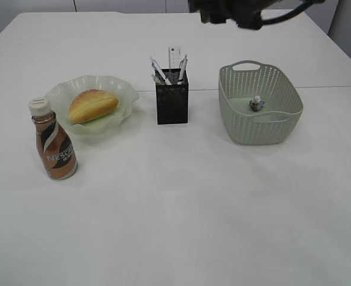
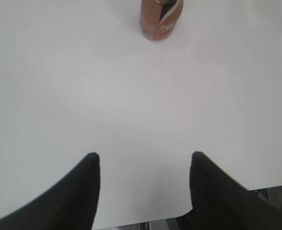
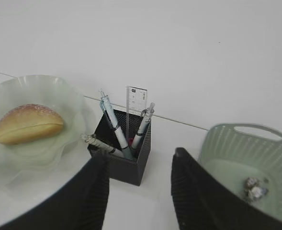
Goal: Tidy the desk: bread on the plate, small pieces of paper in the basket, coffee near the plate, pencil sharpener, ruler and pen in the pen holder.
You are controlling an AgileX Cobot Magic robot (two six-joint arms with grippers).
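Observation:
The bread (image 1: 93,105) lies on the green ruffled plate (image 1: 127,95). The coffee (image 1: 54,142) stands in front of the plate's left side. The black pen holder (image 1: 172,104) holds the ruler (image 1: 174,58) and pens (image 1: 157,68). A piece of paper (image 1: 257,104) lies in the basket (image 1: 261,128). My right gripper (image 3: 140,158) hangs open and empty above the desk, between pen holder (image 3: 131,167) and basket (image 3: 246,139). My left gripper (image 2: 145,155) is open and empty near the desk's edge, the coffee (image 2: 161,19) far ahead. The pencil sharpener is hidden.
The right arm (image 1: 247,15) shows dark at the top edge of the exterior view. The white desk (image 1: 181,208) spreads wide in front of the objects. A seam runs across the desk (image 3: 179,122) behind the pen holder.

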